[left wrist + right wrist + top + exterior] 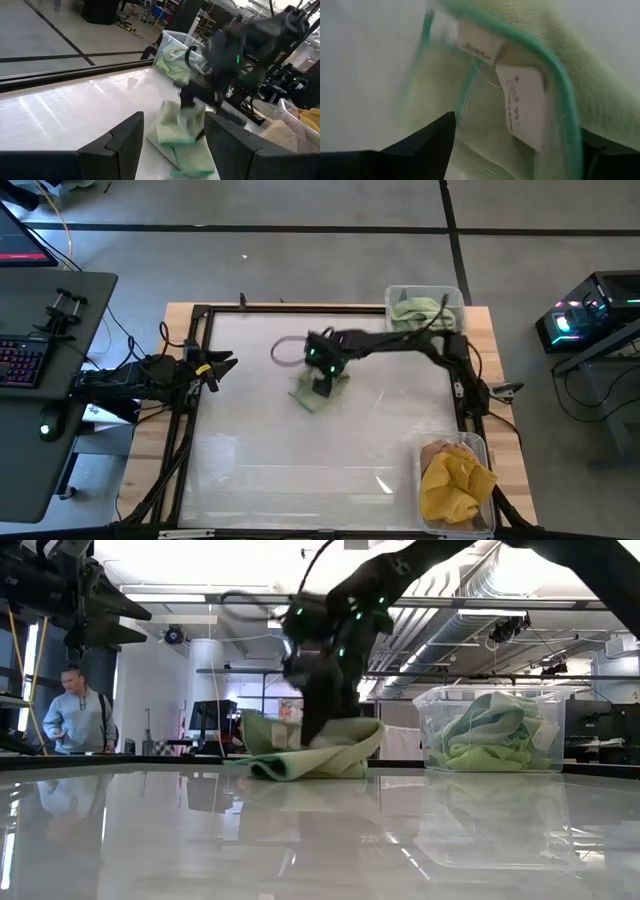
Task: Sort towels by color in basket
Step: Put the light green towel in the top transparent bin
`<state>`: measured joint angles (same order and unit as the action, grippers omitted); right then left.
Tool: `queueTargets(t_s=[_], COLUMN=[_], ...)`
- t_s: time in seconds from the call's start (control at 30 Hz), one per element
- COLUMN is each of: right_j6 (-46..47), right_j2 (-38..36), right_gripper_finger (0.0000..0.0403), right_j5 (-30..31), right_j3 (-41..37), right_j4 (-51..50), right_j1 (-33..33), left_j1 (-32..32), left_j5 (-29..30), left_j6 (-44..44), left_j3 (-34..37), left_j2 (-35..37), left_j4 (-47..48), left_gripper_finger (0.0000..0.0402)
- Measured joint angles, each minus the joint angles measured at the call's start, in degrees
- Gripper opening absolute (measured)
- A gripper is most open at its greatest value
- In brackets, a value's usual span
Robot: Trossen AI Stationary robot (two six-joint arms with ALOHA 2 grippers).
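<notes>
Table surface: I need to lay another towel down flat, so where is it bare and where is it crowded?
Bare: the stretch between the left gripper and the green towel, and the near half between that towel and the yellow bin. Crowded: mid-table, where the right gripper stands on the towel, and the right edge by the green bin.

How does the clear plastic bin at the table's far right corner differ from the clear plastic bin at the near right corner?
The far clear plastic bin holds pale green towels; the near clear plastic bin holds mustard yellow towels and a peach one. The far bin lies close to the right gripper, which is down on a pale green towel on the table; the near bin sits well away from it. Both are clear and rectangular.
</notes>
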<state>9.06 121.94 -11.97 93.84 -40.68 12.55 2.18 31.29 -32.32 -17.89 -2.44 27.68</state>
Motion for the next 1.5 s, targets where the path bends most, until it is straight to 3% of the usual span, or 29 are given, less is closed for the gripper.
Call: queueTargets(t_s=[0.13, 0.27, 0.43, 0.5, 0.63, 0.87, 1.2, 1.5], right_j6=[-3.8, -2.1, 2.9, 4.4, 8.0, 7.1, 7.5, 6.3], right_j2=[4.1, 6.3, 6.9, 5.5, 0.5, -14.0, -28.1, -34.8], right_gripper_finger=[0.0242, 0.0172, 0.0047, 0.0017, 0.0031, 0.001, 0.0011, 0.0014], right_j5=[9.0, 17.1, 18.0, 17.8, 19.4, 33.6, 47.8, 43.5], right_j3=[0.2, 0.3, 0.3, 0.2, -0.1, 6.3, 19.6, 20.0], right_j4=[0.3, 0.2, -0.1, -0.5, -5.0, -16.6, -47.3, -49.4], right_j1=[-3.9, -7.1, -8.2, -8.0, -7.6, -4.6, 7.4, 20.8], left_j1=[0.0, 0.0, 0.0, 0.0, 0.0, 0.0, 0.0, 0.0], left_j5=[0.0, 0.0, 0.1, 0.1, 0.4, 2.5, 2.7, 2.6], left_j6=[0.0, 0.0, 0.1, 1.2, 3.0, 3.1, 4.5, 4.0], left_j3=[0.0, 0.0, 0.0, 0.0, 0.0, 0.0, 0.0, 0.0], left_j2=[0.0, 0.0, 0.0, 0.0, 0.0, 0.0, 0.0, 0.0], left_j4=[0.0, 0.0, 0.0, 0.0, -0.1, -0.1, -0.1, -0.3], left_gripper_finger=[0.0195, 0.0195, 0.0195, 0.0195, 0.0195, 0.0195, 0.0195, 0.0195])
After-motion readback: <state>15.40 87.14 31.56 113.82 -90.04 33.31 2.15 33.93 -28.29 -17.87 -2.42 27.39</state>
